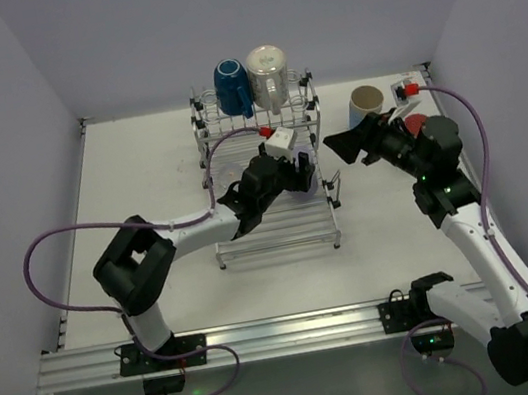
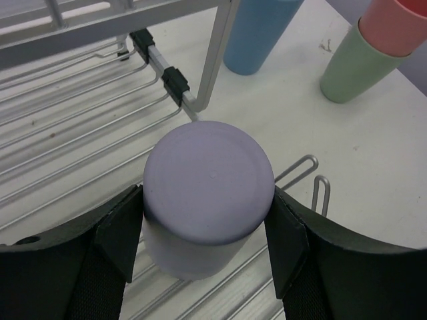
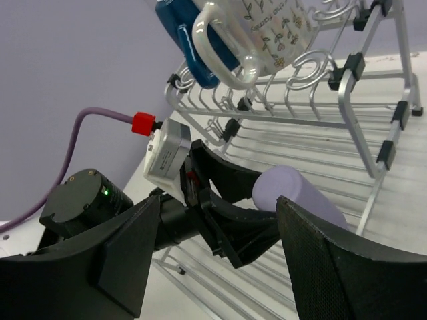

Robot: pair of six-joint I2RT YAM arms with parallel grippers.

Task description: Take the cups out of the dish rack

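Lavender cup point(image 2: 208, 190), on its side at the right edge of the dish rack point(image 2: 73, 167), sits pinched at its sides by the left gripper point(image 2: 207, 233) (light, stiff, likely slick plastic; mid-wall hold suits).

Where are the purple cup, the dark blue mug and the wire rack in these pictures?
lavender cup point(image 2: 208, 180): left wrist view, on its flat base.
dark-blue mug point(image 1: 231, 86): top external view, on its rounded body.
dish rack point(image 1: 281, 238): top external view, on its bare near slats.
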